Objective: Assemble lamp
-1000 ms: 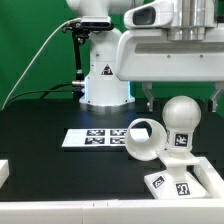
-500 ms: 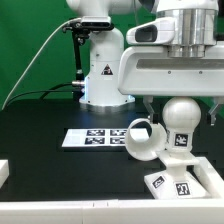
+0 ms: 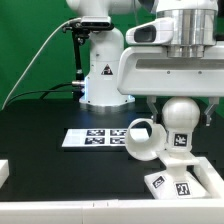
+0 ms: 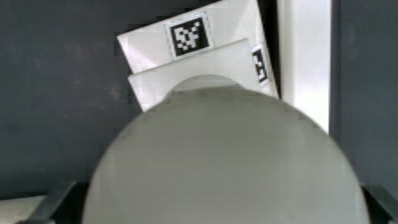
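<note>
The lamp's round bulb [image 3: 181,112] stands upright on its tagged stem on the flat square base [image 3: 186,180] at the front on the exterior view's right. The tapered shade [image 3: 146,140] lies on its side against the stem, its opening facing the camera. My gripper [image 3: 181,107] is closed on the bulb, with one finger on each side of it. In the wrist view the bulb [image 4: 214,150] fills most of the picture, with the tagged base [image 4: 187,45] beyond it and dark fingertips [image 4: 64,200] at the corners.
The marker board [image 3: 92,138] lies on the black table beside the shade. The white robot pedestal [image 3: 104,75] stands at the back before a green backdrop. A white block [image 3: 4,172] sits at the front on the exterior view's left. A white strip [image 4: 306,50] runs beside the base.
My gripper has come down from above the bulb until its fingers straddle it. It has barely moved in the last half second. The lamp parts have not moved.
</note>
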Motion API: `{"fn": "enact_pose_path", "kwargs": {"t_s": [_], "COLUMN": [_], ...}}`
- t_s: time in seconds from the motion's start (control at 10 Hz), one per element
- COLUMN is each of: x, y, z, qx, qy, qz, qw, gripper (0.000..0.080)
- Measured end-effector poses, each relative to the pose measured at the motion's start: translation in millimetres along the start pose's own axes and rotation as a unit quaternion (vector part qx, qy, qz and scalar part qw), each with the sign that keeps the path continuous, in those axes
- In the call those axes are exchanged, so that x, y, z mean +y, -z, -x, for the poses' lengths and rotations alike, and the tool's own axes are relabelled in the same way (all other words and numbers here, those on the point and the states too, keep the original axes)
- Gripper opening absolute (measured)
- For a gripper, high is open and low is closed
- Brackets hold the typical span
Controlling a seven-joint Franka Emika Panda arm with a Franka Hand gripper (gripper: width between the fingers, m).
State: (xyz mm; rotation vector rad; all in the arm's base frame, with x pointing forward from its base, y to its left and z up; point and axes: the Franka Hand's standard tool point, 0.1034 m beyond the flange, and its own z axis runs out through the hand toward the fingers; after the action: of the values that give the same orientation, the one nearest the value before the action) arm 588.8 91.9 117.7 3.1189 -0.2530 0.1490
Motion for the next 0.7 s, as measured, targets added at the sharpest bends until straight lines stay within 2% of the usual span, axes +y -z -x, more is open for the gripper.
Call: {"fn": "enact_pose_path", "kwargs": {"t_s": [0.2, 0.4, 0.6, 0.7], "x": [-0.1, -0.7, -5.7, -4.5], "y": [-0.6, -2.0, -2.3, -2.8], "z": [-5.1, -18.8, -18.0, -17.6], "qx": [-0.002, 0.009, 0.006, -0.003], "qy": [-0.040, -0.141, -0.263, -0.358], "qz": [0.000, -0.013, -0.013, -0.018], "qw": [0.999, 0.990, 0.965, 0.933], "gripper": [0.0573, 0.0573, 0.0574, 0.0574]}}
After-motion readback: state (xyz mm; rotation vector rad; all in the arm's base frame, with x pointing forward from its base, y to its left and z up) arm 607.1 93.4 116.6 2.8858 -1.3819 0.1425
